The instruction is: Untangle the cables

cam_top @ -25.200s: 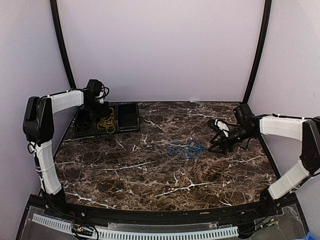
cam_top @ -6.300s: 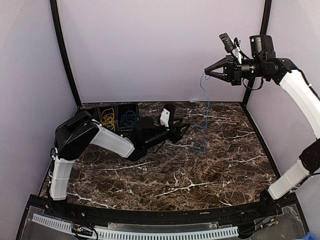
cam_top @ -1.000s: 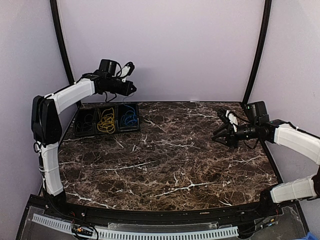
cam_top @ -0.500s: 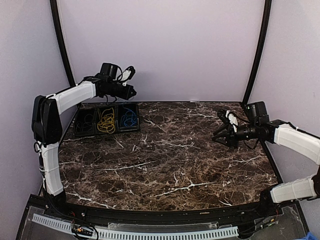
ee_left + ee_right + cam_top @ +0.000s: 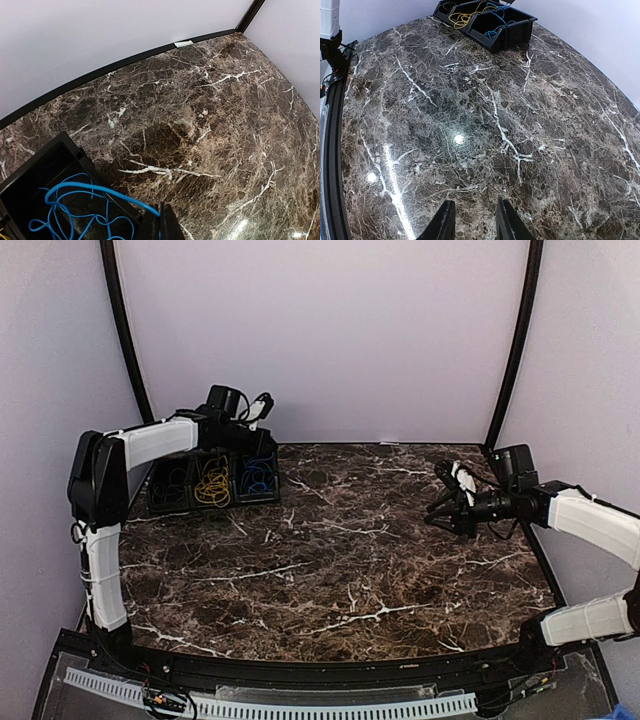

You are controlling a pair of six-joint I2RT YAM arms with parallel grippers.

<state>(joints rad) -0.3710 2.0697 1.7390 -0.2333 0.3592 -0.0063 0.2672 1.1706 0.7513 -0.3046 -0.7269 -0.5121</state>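
On the marble table (image 5: 340, 580) stands one black tray (image 5: 200, 506) with three bins, far left. Two arms: the left one bends down over it, left gripper (image 5: 161, 222) closed on a strand of the blue cable (image 5: 258, 475). The blue cable lies in the end bin and the yellow cable (image 5: 212, 483) in the middle bin. The right gripper (image 5: 474, 207) hovers low at right, jaws apart, empty.

Blue cable (image 5: 258, 476) now in tray (image 5: 277, 488); left gripper (image 5: 161, 212) lowered toward it.
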